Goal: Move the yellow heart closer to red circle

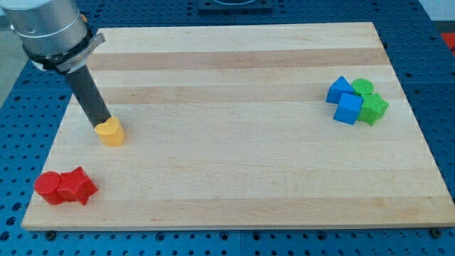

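My tip [103, 126] touching yellow heart [110, 132] on its upper-left side, near board's [234, 178] left edge. No jaws on this rig, bare rod only, nothing grasped. Red circle [50, 188] at bottom-left corner, red star-like block [77, 186] touching its right side. Risk: pushing from this side drives heart down-right, past circle. Off-centre contact may spin heart away, or heart strikes red star first, scattering pair.

Single camera, raised, angled down across the wooden board [242, 142] from its near long edge. Whole board in frame; far edge narrower at frame top. Blue perforated bench [441, 107] shows around it. Arm enters upper left, cropped by frame. Medium range. No second view, no overlap.
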